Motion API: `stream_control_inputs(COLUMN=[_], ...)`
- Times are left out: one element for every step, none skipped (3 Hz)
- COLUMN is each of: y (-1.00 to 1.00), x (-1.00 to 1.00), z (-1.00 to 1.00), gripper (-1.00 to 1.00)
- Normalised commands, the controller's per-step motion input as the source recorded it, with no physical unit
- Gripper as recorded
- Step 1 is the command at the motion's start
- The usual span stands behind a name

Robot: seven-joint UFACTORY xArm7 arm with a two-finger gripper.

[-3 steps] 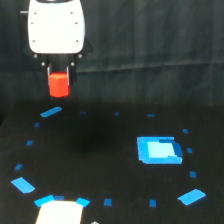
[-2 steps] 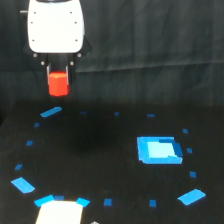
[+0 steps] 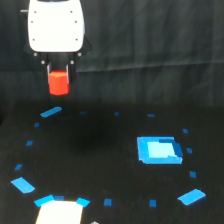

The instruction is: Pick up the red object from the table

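Upper left of the exterior view: gripper (image 3: 58, 75) hangs under the white head (image 3: 55, 25), jaws closed on the red object (image 3: 58, 83), which is clear of the table (image 3: 100, 150) and sits in front of the black backdrop cloth (image 3: 160, 45). Red object hangs mostly below the fingers, upright as far as the blur allows. Below on the table: ring of small blue tape marks (image 3: 50, 112), larger blue rectangle (image 3: 159, 149) toward the view's right, and a pale patch (image 3: 60, 212) at the bottom edge.
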Motion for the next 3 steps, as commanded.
stream_control_inputs(y=[-0.10,-0.23,-0.36], x=[-0.17,-0.17,-0.14], z=[0.60,0.71,0.40], gripper=[-1.00,-0.96,-1.00])
